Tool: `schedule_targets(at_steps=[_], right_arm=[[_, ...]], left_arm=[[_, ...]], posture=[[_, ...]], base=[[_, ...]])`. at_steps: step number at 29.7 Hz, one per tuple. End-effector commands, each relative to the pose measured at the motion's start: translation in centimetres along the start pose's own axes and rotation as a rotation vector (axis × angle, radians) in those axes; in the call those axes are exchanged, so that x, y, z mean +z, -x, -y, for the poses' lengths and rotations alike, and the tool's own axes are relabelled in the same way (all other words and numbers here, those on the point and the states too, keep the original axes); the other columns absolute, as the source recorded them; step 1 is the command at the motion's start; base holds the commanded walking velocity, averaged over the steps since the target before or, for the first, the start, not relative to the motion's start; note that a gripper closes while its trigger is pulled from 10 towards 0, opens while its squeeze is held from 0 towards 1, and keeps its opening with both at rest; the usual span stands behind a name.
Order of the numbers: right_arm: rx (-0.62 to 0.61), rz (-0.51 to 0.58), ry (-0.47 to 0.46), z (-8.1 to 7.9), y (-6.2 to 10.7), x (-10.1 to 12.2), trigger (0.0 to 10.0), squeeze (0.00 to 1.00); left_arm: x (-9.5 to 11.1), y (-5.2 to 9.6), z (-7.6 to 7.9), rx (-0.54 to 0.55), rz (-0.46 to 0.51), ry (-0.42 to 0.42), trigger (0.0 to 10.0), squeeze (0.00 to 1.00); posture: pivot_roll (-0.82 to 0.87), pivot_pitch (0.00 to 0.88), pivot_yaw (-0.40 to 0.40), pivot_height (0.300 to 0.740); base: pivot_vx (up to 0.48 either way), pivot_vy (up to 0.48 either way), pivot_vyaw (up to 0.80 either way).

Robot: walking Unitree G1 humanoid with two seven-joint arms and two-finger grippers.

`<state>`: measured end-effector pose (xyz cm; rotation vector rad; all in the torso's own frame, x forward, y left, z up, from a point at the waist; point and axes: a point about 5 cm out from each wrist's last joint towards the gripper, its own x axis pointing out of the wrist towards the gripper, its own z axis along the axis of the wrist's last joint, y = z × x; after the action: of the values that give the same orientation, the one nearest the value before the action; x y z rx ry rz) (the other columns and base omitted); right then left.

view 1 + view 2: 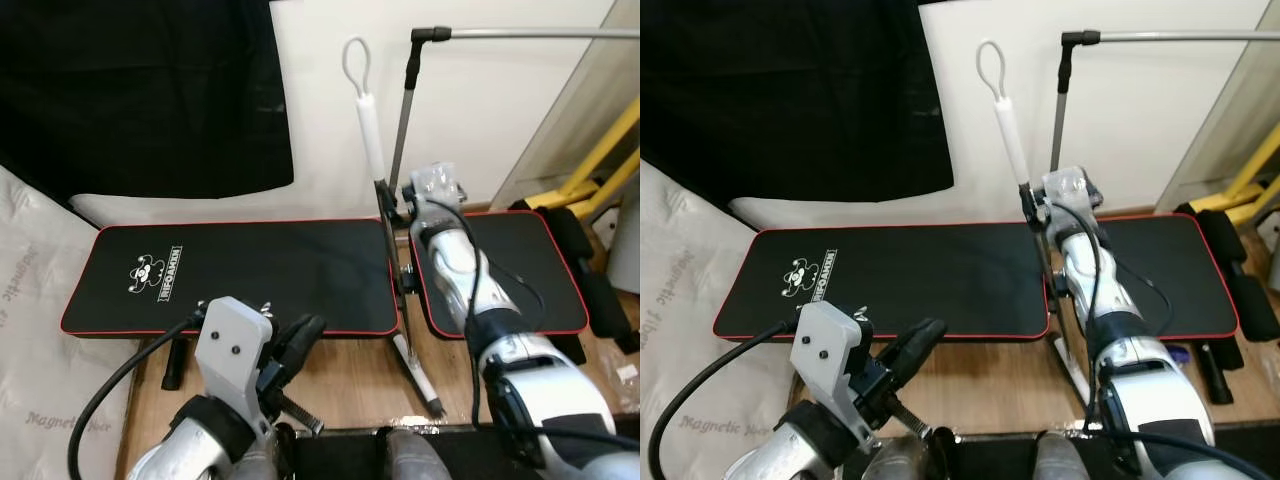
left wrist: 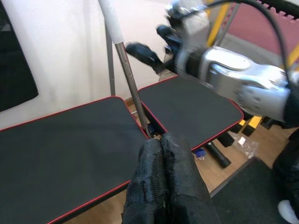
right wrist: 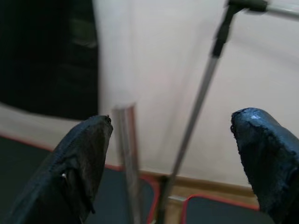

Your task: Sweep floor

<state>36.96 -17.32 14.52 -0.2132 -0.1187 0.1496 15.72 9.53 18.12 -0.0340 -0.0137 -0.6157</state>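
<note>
Right wrist view: broom handle (image 3: 124, 154) between open right gripper (image 3: 170, 163) fingers.

A broom handle (image 1: 1012, 135) with a white grip and loop is seen standing upright between two black red-edged mats (image 1: 900, 275), with the right gripper (image 1: 1038, 205) raised just beside its metal shaft. The left gripper (image 1: 920, 340) is held well above the wooden floor (image 1: 1010, 390), its fingers pressed together.
</note>
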Motion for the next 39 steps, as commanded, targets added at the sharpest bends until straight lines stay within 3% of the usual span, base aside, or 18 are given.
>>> schedule_targets(at_steps=[1, 2, 3, 4, 6, 7, 16, 18, 19, 21, 25, 29, 33, 39], right_arm=[[0.057, -0.022, -0.032, -0.4, 0.9, -0.7, 10.0, 1.00], [0.082, -0.039, -0.046, -0.5, 1.7, -1.2, 10.0, 0.91], [0.105, -0.073, -0.075, -0.6, 2.9, -1.7, 10.0, 0.00], [0.140, -0.108, -0.113, -1.0, 4.2, -2.1, 10.0, 0.00], [0.140, -0.108, -0.113, -1.0, 4.2, -2.1, 10.0, 0.00], [0.174, -0.143, -0.162, -1.4, 5.8, -2.4, 10.0, 0.00], [0.173, -0.140, -0.191, -1.5, 7.1, -1.8, 10.0, 0.00], [0.153, -0.157, -0.142, -2.9, 10.4, -0.9, 10.0, 0.00], [0.153, -0.157, -0.142, -2.9, 10.4, -0.9, 10.0, 0.00], [0.105, -0.201, -0.054, -2.7, 13.1, -0.7, 10.0, 0.00], [0.099, -0.233, 0.000, -2.0, 13.8, -1.0, 10.0, 0.00], [0.134, -0.260, -0.011, -2.2, 14.6, -1.9, 10.0, 0.00], [0.161, -0.236, -0.032, -3.0, 13.8, -1.6, 10.0, 0.00], [0.158, -0.239, -0.044, -3.2, 13.5, -1.6, 10.0, 0.00]], left_arm=[[-0.5, 0.0, -0.3, 0.010, -0.016, 0.005, 10.0, 0.00], [-0.6, -0.1, -0.4, 0.010, -0.016, 0.004, 10.0, 0.00], [-0.7, -0.3, -0.6, 0.011, -0.015, 0.003, 10.0, 0.00], [-0.8, -0.4, -0.8, 0.019, -0.012, 0.007, 10.0, 0.00], [-0.8, -0.4, -0.8, 0.019, -0.012, 0.007, 10.0, 0.00], [-1.1, -0.6, -1.2, 0.034, -0.009, 0.015, 10.0, 0.00], [-1.3, -0.7, -1.9, 0.082, -0.007, 0.032, 10.0, 0.00], [-2.8, 0.0, -4.5, 0.270, -0.033, 0.010, 10.0, 0.00], [-2.8, 0.0, -4.5, 0.270, -0.033, 0.010, 10.0, 0.00], [-4.1, 1.2, -6.2, 0.402, -0.069, -0.069, 10.0, 0.00], [-4.7, 1.6, -6.7, 0.443, -0.084, -0.113, 10.0, 0.00], [-5.2, 1.4, -7.1, 0.474, -0.084, -0.163, 10.0, 0.00], [-5.3, 0.1, -7.5, 0.457, -0.057, -0.237, 10.0, 0.00], [-5.3, -0.5, -7.7, 0.444, -0.044, -0.251, 10.0, 0.00]], posture=[[-0.03, 0.215, 0.010, 0.740], [-0.03, 0.215, 0.010, 0.740], [-0.04, 0.200, 0.007, 0.740], [-0.05, 0.187, 0.005, 0.740], [-0.05, 0.187, 0.005, 0.740], [-0.06, 0.177, 0.006, 0.740], [-0.07, 0.156, 0.001, 0.740], [-0.11, 0.090, -0.025, 0.740], [-0.11, 0.090, -0.025, 0.740], [-0.11, 0.068, -0.034, 0.740], [-0.11, 0.039, -0.039, 0.740], [-0.12, 0.017, -0.033, 0.740], [-0.13, 0.000, -0.004, 0.740], [-0.14, 0.000, 0.006, 0.740]], base=[[0.000, 0.000, 0.00], [0.000, 0.000, 0.00], [0.000, 0.000, 0.00], [0.000, 0.000, -0.55], [0.000, 0.000, -0.55], [0.000, 0.000, -0.80], [0.000, 0.000, -0.80], [0.000, 0.000, -0.80], [0.000, 0.000, -0.80], [0.000, 0.000, -0.80], [0.000, 0.000, -0.80], [0.000, 0.000, -0.80], [0.000, 0.000, -0.80], [0.000, 0.000, -0.80]])
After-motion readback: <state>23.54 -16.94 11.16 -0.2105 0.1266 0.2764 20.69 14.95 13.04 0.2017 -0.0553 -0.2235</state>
